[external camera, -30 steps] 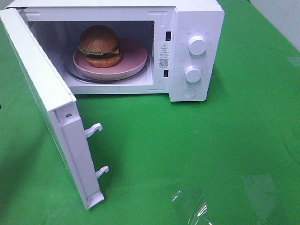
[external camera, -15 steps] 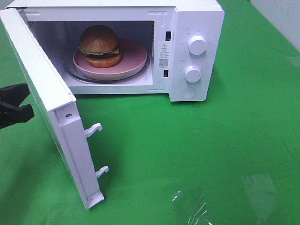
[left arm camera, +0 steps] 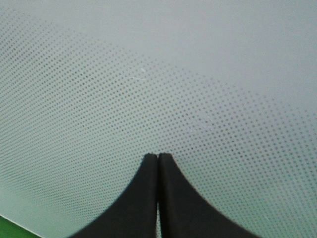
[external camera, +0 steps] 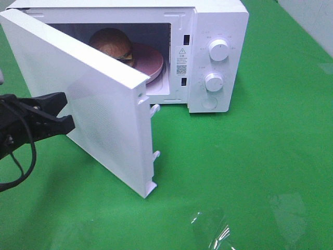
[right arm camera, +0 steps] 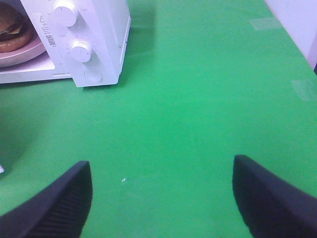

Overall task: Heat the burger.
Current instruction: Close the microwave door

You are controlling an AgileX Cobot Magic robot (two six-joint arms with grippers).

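1. One white microwave [external camera: 218,52] stands on the desk, and its one door [external camera: 88,99] is partly open.
2. One burger [external camera: 112,42] sits on one pink plate [external camera: 151,61] inside the oven's chamber. From the left tool [left arm camera: 157,158] both lie beyond the door, which hides part of them in the high view.
3. The control panel carries two round knobs, an upper knob [external camera: 219,50] and a lower knob [external camera: 214,82]. One round button [external camera: 209,103] sits under them.
4. Two white latch hooks [external camera: 154,108] stick out of the door's free edge, one above the other.
5. The desk [external camera: 250,172] is covered in plain green. A few clear tape patches [external camera: 213,229] shine on it, on the right tool's side of the microwave.
6. A pale wall [external camera: 312,21] shows past the desk's far corner.
7. The left tool is closed with its two black fingers [left arm camera: 138,198] pressed together, and it holds nothing. Its tips are right at the dotted outer face of the door and seem to touch it.
8. The right tool [right arm camera: 162,166] is spread wide and empty, over bare green desk and well apart from everything. The microwave stands ahead of it, off toward the left arm's side, and the burger and plate show in the opening.
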